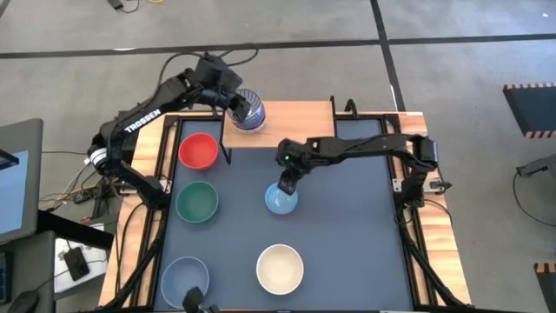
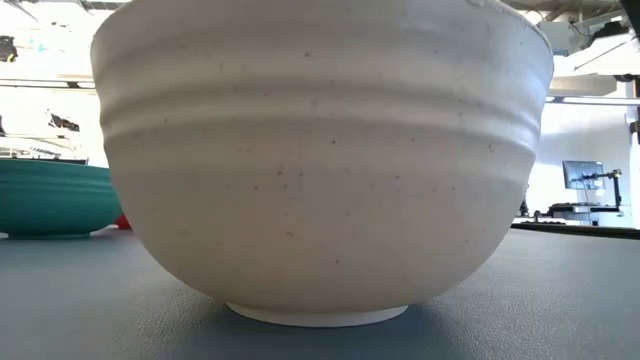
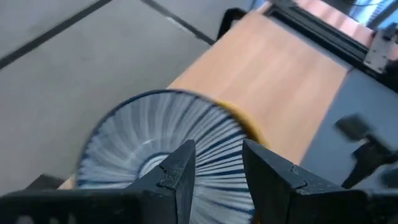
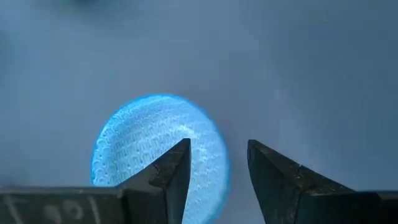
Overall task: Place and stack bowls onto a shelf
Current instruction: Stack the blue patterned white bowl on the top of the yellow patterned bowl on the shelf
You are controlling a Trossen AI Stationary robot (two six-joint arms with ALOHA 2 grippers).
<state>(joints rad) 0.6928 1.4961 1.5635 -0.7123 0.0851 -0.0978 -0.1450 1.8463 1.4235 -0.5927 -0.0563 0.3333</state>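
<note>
My left gripper (image 1: 236, 103) (image 3: 219, 171) is open over the left end of the light-wood shelf (image 1: 291, 122) (image 3: 273, 81). Its fingers stand above the near rim of the grey-and-white ribbed bowl (image 1: 251, 111) (image 3: 155, 134). That bowl sits in a yellow bowl (image 3: 244, 121), of which only a rim sliver shows. My right gripper (image 1: 287, 183) (image 4: 219, 177) is open above the light blue patterned bowl (image 1: 280, 201) (image 4: 155, 146), one finger over its inside and one outside its rim. The pink-red speckled bowl is out of view.
On the dark table top stand the red bowl (image 1: 198, 149), the green bowl (image 1: 197, 201) (image 2: 50, 195), the grey-blue bowl (image 1: 185, 278) and the cream white bowl (image 1: 280, 268) (image 2: 320, 150). The shelf's right part is bare wood. The right half of the table has free room.
</note>
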